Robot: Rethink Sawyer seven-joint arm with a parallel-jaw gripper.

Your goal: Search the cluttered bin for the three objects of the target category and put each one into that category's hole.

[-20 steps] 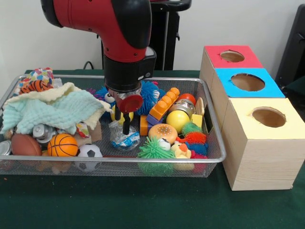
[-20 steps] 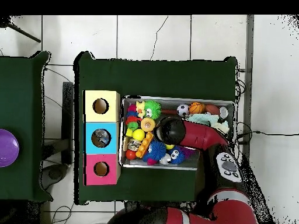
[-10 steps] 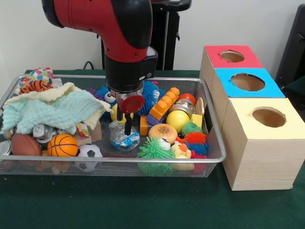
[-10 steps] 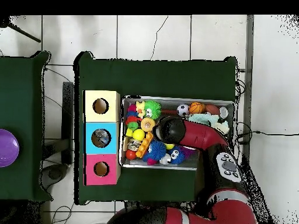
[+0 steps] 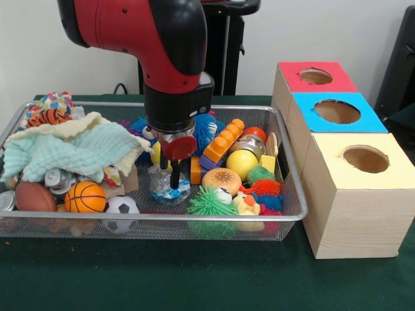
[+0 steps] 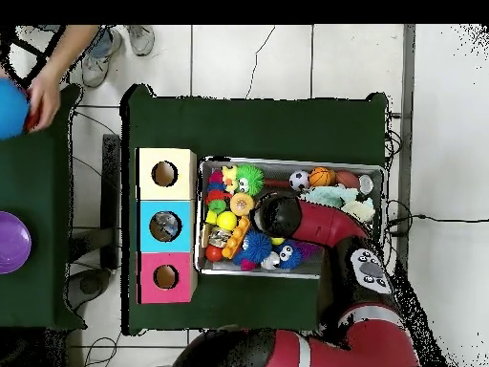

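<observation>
The wire bin (image 5: pixel 285 217) sits on the green table (image 5: pixel 162 278), and along its near wall lie, from the viewer's left, a brown football (image 5: pixel 34 196), a basketball (image 5: pixel 85 197), a small soccer ball (image 5: pixel 121 206) and a green spiky ball (image 5: pixel 209 202), with a duck (image 5: pixel 246 204) just beside the spiky one. Behind the spiky ball rests a burger toy (image 5: pixel 222 180), and left of it a crumpled clear wrapper (image 5: pixel 163 188). The gripper (image 5: pixel 168 170) hangs straight down over that wrapper, its dark fingers (image 5: pixel 174 176) fully open, tips at the wrapper; whether they touch or grip it cannot be told. A red disc on the wrist hides the finger roots. Past the burger toy are a yellow ball (image 5: pixel 241 162), an orange brick strip (image 5: pixel 222 141) leaning across the middle, and a red ball (image 5: pixel 255 133). The left half of the bin is filled by a mint and cream cloth (image 5: pixel 71 148), with a tiger toy (image 5: pixel 47 117) at the far corner. Blue fuzzy toys (image 5: pixel 206 126) lie behind the arm. Right of the bin stand three wooden boxes touching in a row: yellow (image 5: pixel 389 172) nearest, blue (image 5: pixel 303 110), red (image 5: pixel 288 74) farthest, each with a round hole on top. Overhead, a person's hand (image 6: pixel 43 96) reaches toward a blue ball (image 6: pixel 10 105) at a separate table's edge.
</observation>
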